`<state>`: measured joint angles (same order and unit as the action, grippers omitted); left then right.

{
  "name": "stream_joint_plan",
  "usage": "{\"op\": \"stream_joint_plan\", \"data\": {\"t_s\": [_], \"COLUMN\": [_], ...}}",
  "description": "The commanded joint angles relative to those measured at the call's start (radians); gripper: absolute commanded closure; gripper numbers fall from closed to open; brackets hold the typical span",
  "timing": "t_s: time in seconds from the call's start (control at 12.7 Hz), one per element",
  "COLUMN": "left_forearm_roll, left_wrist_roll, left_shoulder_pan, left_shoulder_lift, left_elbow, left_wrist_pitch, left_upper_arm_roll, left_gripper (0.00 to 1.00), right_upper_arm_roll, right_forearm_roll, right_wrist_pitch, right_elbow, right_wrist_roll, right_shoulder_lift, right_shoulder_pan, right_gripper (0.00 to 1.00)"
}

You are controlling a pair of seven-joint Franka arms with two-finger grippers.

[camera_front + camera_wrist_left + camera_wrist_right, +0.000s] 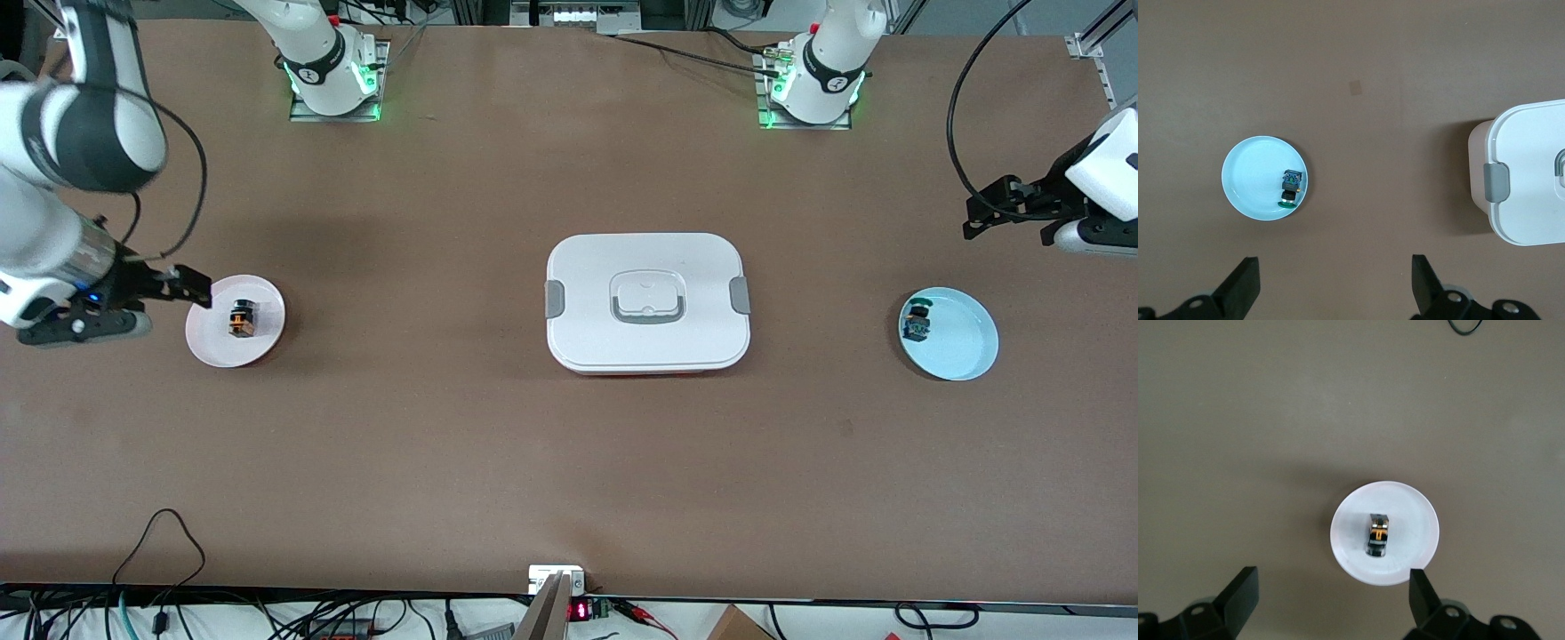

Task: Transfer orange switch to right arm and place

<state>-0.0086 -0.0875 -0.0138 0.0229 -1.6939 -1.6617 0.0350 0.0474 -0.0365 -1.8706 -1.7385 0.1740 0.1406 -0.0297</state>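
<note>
By the table's right-arm end, my spread right gripper (pixel 191 289) hovers beside the pink plate's (pixel 267 342) small black-and-orange switch (pixel 242 318) — left gripper (pixel 978 213) spread, well apart.

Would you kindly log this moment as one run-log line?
orange switch: on pink plate | right end effector: open beside it | left end effector: open, waiting
</note>
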Motion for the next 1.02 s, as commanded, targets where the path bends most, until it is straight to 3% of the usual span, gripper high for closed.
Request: {"op": "stream_joint_plan", "data": {"t_s": [0.0,0.16,0.31,0.94], "left_forearm_roll": [0.021,0.019,0.018,0.021], "left_wrist_roll": [0.018,0.017,0.017,0.051], "left_shoulder_pan": [-0.009,-0.009,-0.011,-0.011], "left_shoulder_lift": [-0.006,-0.008,-0.008,-0.009], "left_elbow": [0.022,0.022,0.022,0.075], "left_wrist_pitch": [0.023,0.023,0.023,0.115], "left_upper_arm_roll": [0.002,0.002,0.000,-0.032], "left_gripper": [0.00,0.00,0.00,0.00], "right_upper_arm_roll": [-0.011,-0.008,-0.003,-0.012], "right_forearm_roll": [0.035,0.076,0.113,0.107], "right_wrist_pitch": [0.099,0.206,0.226,0.295], "right_elbow": [0.046,0.121,0.166,0.169], "right_wrist_roll": [0.001,0.010,0.006,0.018], "right_shoulder_lift": [-0.074,-0.069,-0.056,-0.070], "right_shoulder_pan": [0.005,0.013,0.013,0.007], "right_gripper": [0.00,0.00,0.00,0.00]}}
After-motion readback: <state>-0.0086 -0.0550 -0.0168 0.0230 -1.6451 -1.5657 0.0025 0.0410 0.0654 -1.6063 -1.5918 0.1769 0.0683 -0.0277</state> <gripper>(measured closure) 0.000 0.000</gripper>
